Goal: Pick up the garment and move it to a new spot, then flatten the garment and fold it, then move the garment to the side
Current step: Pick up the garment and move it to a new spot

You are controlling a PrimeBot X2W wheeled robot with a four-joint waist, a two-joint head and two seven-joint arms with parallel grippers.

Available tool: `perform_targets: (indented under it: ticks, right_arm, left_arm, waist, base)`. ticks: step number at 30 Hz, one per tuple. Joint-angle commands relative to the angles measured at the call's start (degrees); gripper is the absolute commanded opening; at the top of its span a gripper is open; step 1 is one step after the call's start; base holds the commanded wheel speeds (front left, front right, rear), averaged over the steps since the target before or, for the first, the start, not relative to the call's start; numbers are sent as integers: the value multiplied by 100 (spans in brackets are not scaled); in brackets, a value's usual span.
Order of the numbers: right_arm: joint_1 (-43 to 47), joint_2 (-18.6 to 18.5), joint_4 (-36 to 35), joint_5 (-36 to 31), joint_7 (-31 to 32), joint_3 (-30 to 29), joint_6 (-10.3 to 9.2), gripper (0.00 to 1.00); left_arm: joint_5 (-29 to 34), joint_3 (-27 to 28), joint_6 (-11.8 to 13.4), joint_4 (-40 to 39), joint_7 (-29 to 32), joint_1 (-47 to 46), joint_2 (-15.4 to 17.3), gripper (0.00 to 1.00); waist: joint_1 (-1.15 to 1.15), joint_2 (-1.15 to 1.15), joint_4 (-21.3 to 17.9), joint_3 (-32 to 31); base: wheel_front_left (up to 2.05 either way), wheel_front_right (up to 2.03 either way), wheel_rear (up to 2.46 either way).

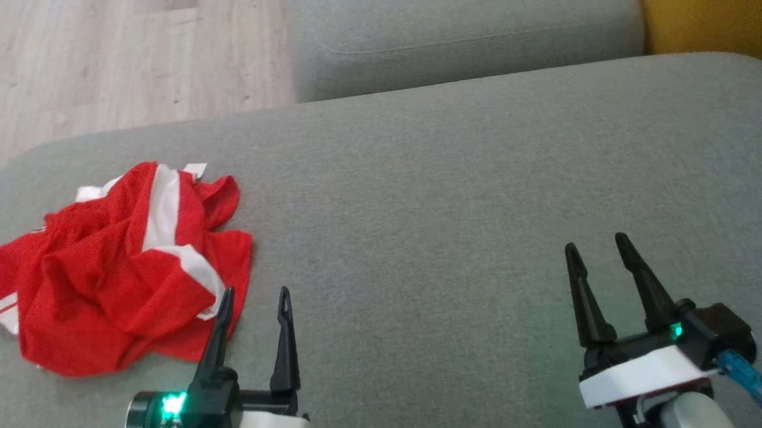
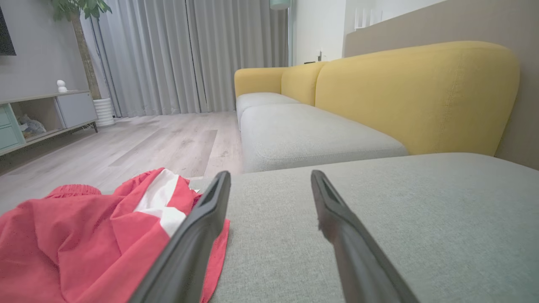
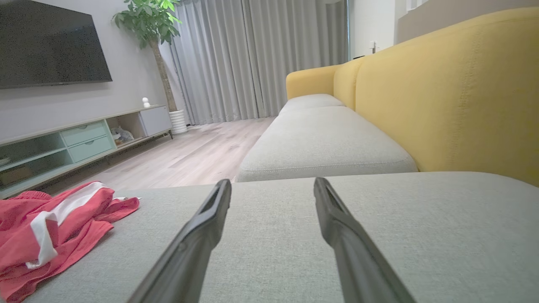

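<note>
We see the red garment lying crumpled on the grey seat cushion, close to the cushion's left edge and to its far edge. It is a thin mesh fabric with broad white stripes. It is bunched in loose folds, with one white band running across the top of the heap. A small white tag sticks out on the side nearest the far edge.

Our left gripper hovers just beside the garment's right-hand hem, towards the near edge of the cushion. Its two dark fingers stand wide apart and hold nothing. In the left wrist view one finger crosses in front of the red hem; we cannot tell whether it touches the cloth. The other finger is over bare grey fabric.

Our right gripper is well apart from the garment, over the right half of the cushion near its near edge. Its fingers are also spread wide and empty, with bare upholstery between them.

Beyond the far edge sits a second grey cushion, and a yellow backrest rises along the right side. To the left of the cushions we see pale wooden floor. In the right wrist view a dark television hangs above a low cabinet. A potted plant stands beside grey curtains.
</note>
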Motion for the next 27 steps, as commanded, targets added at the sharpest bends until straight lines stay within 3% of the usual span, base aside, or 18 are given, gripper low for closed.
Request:
perform_targets:
  ticks: [1, 27]
  right_arm:
    - [-139, -51, -206, 26, -63, 178, -4, 100]
    - [125, -51, -333, 293, -63, 871, -4, 100]
  left_arm:
    - [77, 268, -42, -159, -55, -92, -25, 100]
    - [348, 1050, -248, -189, -55, 270, -31, 100]
  waist:
    - [0, 0, 139, -19]
    - [0, 0, 1734, -279]
  base:
    - [0, 0, 0]
    - [0, 0, 0]
